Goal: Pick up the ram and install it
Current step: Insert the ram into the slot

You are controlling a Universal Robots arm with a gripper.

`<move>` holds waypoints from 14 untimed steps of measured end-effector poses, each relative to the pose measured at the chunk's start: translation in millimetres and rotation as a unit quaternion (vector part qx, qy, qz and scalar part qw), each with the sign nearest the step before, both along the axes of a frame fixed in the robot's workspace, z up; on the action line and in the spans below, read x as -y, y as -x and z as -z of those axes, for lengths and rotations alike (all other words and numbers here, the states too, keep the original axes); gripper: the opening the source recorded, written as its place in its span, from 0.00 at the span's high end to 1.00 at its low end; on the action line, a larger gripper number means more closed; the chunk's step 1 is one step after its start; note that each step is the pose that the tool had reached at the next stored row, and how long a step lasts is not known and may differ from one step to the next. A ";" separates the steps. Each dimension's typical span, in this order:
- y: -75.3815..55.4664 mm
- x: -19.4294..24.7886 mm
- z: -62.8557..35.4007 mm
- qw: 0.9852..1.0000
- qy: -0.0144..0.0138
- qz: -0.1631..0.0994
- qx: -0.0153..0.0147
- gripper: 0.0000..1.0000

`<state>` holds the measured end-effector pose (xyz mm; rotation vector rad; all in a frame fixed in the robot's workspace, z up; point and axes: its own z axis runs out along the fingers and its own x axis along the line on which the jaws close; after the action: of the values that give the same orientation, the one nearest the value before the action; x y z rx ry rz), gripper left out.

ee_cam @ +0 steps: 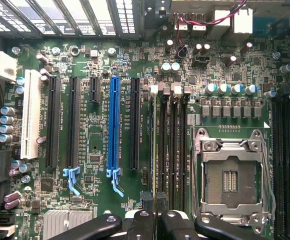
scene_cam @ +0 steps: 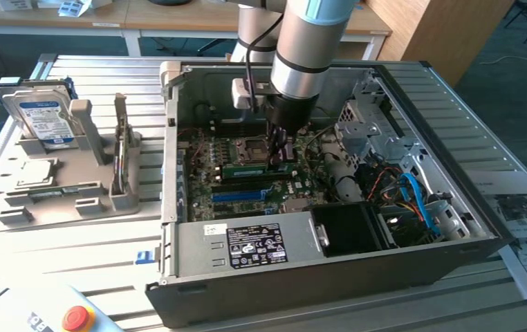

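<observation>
Exterior view: a grey robot arm reaches down into an open black metal computer case standing on a slatted metal counter. Its dark end effector is closed on a long, thin green circuit-board ram stick, held on edge directly below it, just above the green motherboard (whether the stick touches a slot is unclear). Well apart from the end effector, toward the exterior view's left, a boxy silver hard drive with a blue-white label stands upright in a grey plastic holder.

Wrist view: the end effector pinches the ram stick, seen edge-on as a thin line running away from the fingertips over the black memory slots. A long blue plastic slot lies near one side, a silver processor socket near the other.
</observation>
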<state>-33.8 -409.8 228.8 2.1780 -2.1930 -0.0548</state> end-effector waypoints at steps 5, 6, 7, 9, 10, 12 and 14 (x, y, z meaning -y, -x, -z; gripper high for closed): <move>0.0 0.0 0.0 1.000 0.000 -0.003 0.000 0.88; 0.0 0.0 0.0 1.000 0.000 -0.003 0.000 0.88; 0.0 0.0 0.0 1.000 0.000 -0.003 0.000 0.88; 0.6 -0.1 0.0 1.000 0.000 -0.003 0.000 0.88; 0.8 -0.1 0.0 1.000 0.000 -0.003 0.000 0.88; 1.0 0.0 0.0 1.000 0.000 -0.003 0.000 0.88; 1.0 0.0 0.0 1.000 0.000 -0.002 0.000 0.88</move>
<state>-34.8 -409.7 228.8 2.1837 -2.1878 -0.0540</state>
